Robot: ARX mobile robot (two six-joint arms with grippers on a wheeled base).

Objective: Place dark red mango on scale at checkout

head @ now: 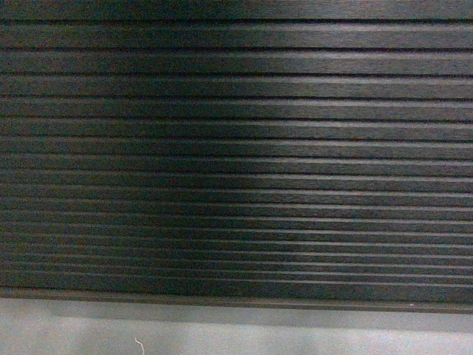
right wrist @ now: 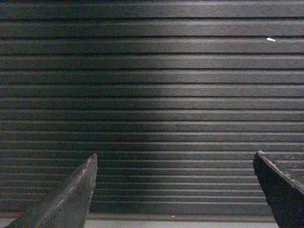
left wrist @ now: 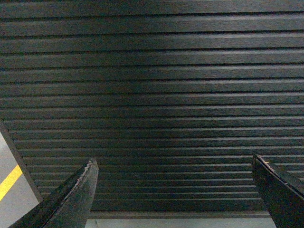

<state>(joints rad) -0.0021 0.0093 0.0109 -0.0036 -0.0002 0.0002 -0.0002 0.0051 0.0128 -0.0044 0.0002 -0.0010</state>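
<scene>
Both grippers face the checkout's ribbed front, and neither has anything in it. Our left gripper (left wrist: 173,190) has its jaws spread wide, with only dark slats showing between the two black fingers (left wrist: 71,199). Our right gripper (right wrist: 173,187) is spread the same way and just as bare.

We cannot see the mango in any view, nor the scale. So we cannot tell which way the fruit lies from either gripper, how its long axis runs, or which arm is nearer. Going by the task, the scale should sit on the countertop, which would be above everything these cameras take in; that is our guess, not something visible.

What we do see is the checkout (head: 236,148) filling the head view: dark horizontal ribs, close to us, running the full width. Below it lies a strip of pale grey floor (head: 222,336). In the left wrist view the panel ends at a corner low on the left, and past it the floor carries a yellow line (left wrist: 9,183). A small white fleck (right wrist: 270,39) sits on a rib in the right wrist view.

We judge the task barely begun: the mango must first be found.
</scene>
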